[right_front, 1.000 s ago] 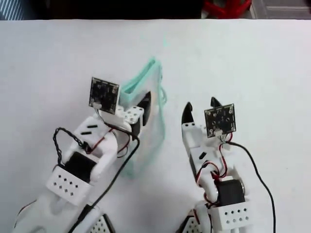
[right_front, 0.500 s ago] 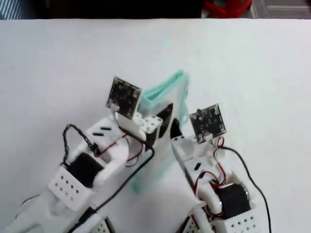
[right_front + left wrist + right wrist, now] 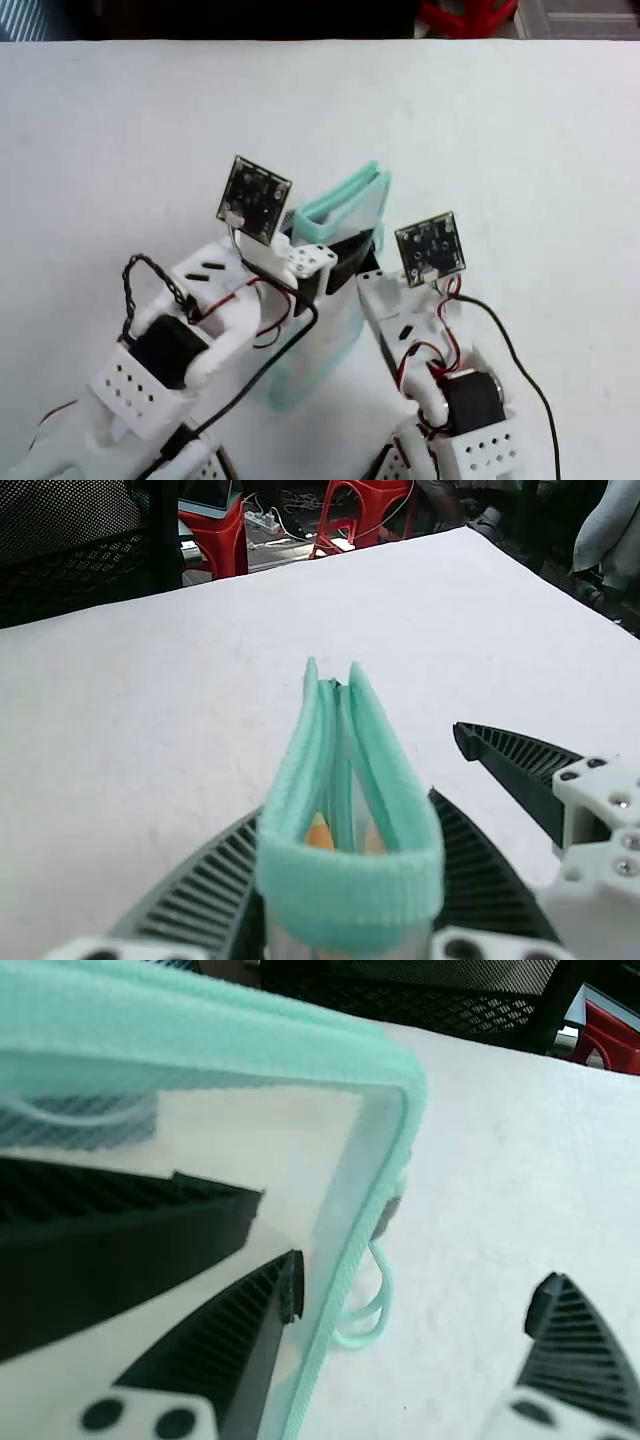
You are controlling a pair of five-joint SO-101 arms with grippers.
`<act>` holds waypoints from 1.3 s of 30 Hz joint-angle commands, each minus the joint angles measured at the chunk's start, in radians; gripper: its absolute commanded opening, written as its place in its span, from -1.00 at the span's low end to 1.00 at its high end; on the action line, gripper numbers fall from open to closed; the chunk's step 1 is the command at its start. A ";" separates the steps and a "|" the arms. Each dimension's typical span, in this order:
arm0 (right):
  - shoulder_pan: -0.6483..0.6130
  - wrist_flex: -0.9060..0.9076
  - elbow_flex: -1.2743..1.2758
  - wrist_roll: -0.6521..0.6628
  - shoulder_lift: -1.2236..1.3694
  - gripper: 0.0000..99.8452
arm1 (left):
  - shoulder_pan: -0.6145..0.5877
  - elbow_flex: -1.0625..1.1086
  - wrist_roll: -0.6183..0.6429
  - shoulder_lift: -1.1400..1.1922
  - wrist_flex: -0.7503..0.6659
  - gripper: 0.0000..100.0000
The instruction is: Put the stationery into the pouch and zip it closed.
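Observation:
The pouch (image 3: 350,200) is teal-edged with see-through sides, and it stands on its edge at the table's middle. My left gripper (image 3: 338,256) is shut on it, one black finger on each side (image 3: 350,825). In the left wrist view the pouch's top (image 3: 345,780) gapes a little and orange stationery tips (image 3: 320,832) show inside. My right gripper (image 3: 372,268) is open beside the pouch's right side. In its own view (image 3: 420,1280), one finger (image 3: 245,1345) lies against the pouch wall (image 3: 200,1050) and the teal zipper pull loop (image 3: 368,1310) hangs between the fingers.
White table (image 3: 520,130) stretches bare to the far, left and right sides. Red chairs (image 3: 465,15) and dark mesh furniture (image 3: 70,550) stand beyond the far edge. The two arms are close together, their wrists nearly touching around the pouch.
My left gripper carried the pouch to the right and turned it. My right arm swung left, bringing its open gripper up against the pouch.

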 commanded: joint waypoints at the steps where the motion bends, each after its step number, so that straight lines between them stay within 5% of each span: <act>1: 0.019 -0.035 -0.005 0.003 -0.010 -0.31 | 0.024 -0.123 -0.048 -0.062 0.107 -0.59; 6: 0.042 -0.053 0.000 0.003 -0.004 -0.31 | 0.042 -0.256 -0.054 -0.243 0.264 -0.58; 21: 0.096 -0.050 -0.006 0.003 -0.012 -0.31 | 0.140 -0.140 -0.219 -0.275 0.204 -0.59; 27: 0.094 -0.051 0.002 0.000 -0.005 -0.31 | -0.277 -0.284 -0.321 -0.272 0.276 -0.59; 32: 0.082 -0.119 0.057 0.000 -0.008 -0.31 | -0.654 -0.187 -0.439 -0.271 0.198 -0.59; 39: 0.028 -0.165 0.109 0.002 -0.012 -0.31 | -0.881 0.064 -0.572 -0.271 -0.006 -0.65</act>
